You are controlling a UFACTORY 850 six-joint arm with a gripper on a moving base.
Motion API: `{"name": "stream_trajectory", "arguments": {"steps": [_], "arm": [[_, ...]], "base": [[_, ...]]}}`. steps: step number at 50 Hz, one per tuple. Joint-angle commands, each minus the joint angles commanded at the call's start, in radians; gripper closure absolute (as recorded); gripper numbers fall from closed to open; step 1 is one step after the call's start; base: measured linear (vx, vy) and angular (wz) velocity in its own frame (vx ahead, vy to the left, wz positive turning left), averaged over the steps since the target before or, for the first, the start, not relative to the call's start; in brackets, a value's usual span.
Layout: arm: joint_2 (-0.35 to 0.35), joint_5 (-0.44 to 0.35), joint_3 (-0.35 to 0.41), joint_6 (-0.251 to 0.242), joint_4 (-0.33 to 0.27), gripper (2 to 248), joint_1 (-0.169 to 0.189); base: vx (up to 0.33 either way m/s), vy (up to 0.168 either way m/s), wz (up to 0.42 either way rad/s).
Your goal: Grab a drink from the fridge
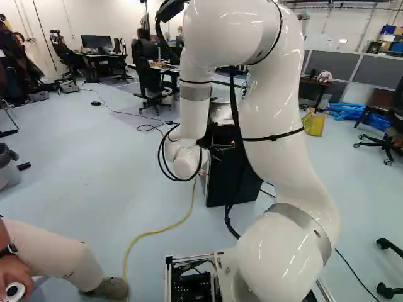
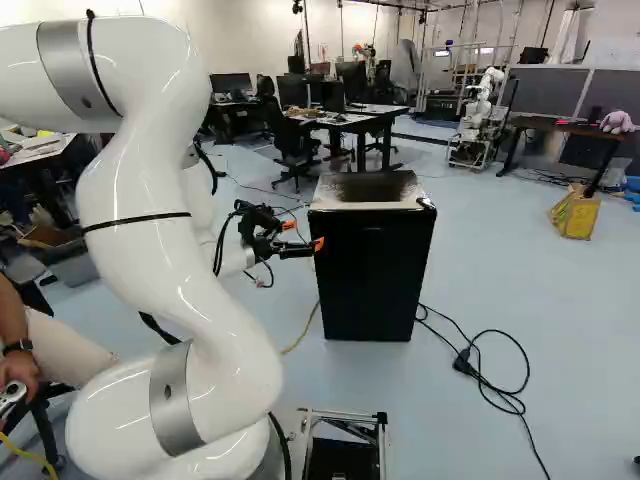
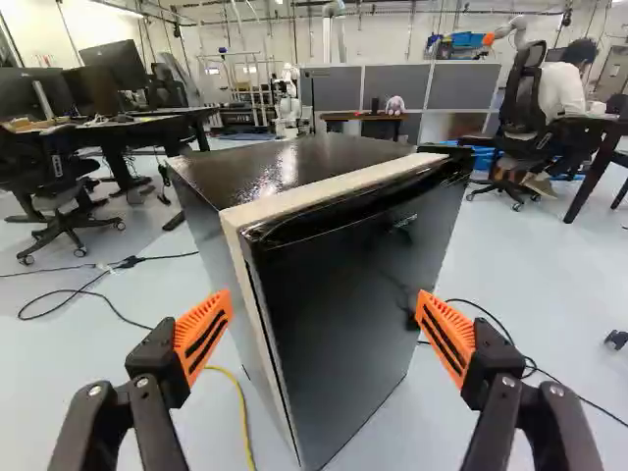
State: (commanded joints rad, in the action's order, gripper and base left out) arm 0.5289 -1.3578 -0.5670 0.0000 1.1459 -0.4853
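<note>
Facing spread claw (image 2: pixel 303 234), fridge (image 2: pixel 370 275), partly hidden in left base view

Yellow bag (image 2: pixel 576 213), yellow cord (image 1: pixel 156 231), black office chair (image 1: pixel 148 78)

White walls (image 2: pixel 250 35), pale blue floor (image 2: pixel 520 300), desks (image 2: pixel 355 120), grey partitions (image 2: pixel 545 90)

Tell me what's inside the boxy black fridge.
The boxy black fridge has its glossy black door across the front, covering the inside; I cannot see any shelves or drinks.
</note>
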Motion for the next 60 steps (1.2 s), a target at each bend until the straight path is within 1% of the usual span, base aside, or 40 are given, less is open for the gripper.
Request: {"name": "stream_trajectory", "arguments": {"steps": [20,60], "arm": [[0.038,0.0,-0.065,0.0,0.0,3,-0.004],[0.109,0.0,-0.187,0.0,0.035,3,0.031]], "base": [[0.0,0.0,0.0],[0.0,0.0,0.0]]}}
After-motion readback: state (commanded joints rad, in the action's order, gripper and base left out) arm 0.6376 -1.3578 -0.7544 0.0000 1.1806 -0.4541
